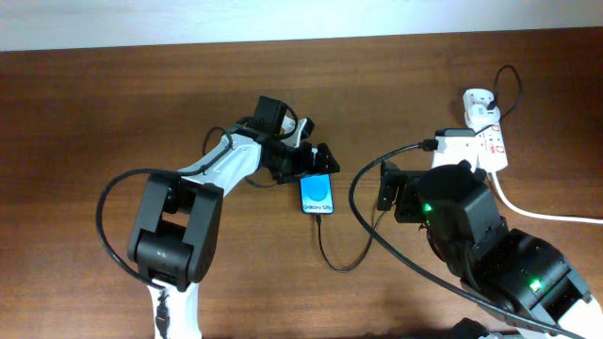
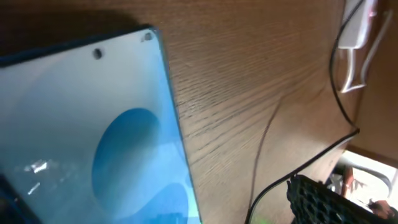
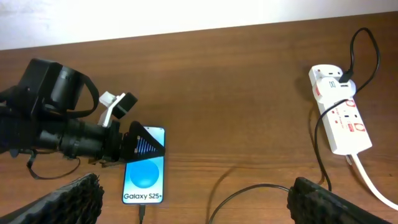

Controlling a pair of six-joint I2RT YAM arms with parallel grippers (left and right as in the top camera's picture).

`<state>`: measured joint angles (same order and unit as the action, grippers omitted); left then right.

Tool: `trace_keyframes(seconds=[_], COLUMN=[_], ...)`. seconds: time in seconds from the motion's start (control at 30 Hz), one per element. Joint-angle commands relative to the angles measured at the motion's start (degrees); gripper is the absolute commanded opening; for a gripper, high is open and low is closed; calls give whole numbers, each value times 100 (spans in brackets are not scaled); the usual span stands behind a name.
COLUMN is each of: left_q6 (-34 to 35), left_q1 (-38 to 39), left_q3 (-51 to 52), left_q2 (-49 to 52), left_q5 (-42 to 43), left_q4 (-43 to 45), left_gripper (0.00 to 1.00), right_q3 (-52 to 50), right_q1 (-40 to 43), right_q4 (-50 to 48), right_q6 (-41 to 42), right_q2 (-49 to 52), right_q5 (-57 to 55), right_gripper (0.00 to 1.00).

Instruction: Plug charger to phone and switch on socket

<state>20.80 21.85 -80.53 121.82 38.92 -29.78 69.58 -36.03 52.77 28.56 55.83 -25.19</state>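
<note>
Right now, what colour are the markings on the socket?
Red, on the white socket; the right wrist view shows them best.

Even bright light; left-wrist close-up blurred

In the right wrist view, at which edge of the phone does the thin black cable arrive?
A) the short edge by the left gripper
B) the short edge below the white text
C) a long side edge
B: the charger reaches the phone at the end under the text, opposite the left gripper.
</note>
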Motion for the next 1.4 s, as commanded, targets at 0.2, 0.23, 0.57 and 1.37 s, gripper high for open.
trace_keyframes(seconds=[0.2, 0.23, 0.57, 1.37], left_q6=[13, 13, -264, 463], left_q1=[-9, -26, 302, 1598], left_q3=[-232, -321, -1803, -363], left_q2=[501, 490, -2885, -6693], left_q5=[-2332, -2332, -5132, -7366], left_q4=[-994, -1032, -3062, -4647], left_gripper=[99, 99, 99, 99], right_q3=[46, 46, 46, 634], right_q1=[11, 13, 2100, 4529], right_q4=[35, 39, 1084, 1045], right_q6=[92, 90, 946, 1523], right_q2=[-35, -35, 693, 2752], right_q5=[57, 55, 715, 1834], right_gripper=[99, 99, 99, 4])
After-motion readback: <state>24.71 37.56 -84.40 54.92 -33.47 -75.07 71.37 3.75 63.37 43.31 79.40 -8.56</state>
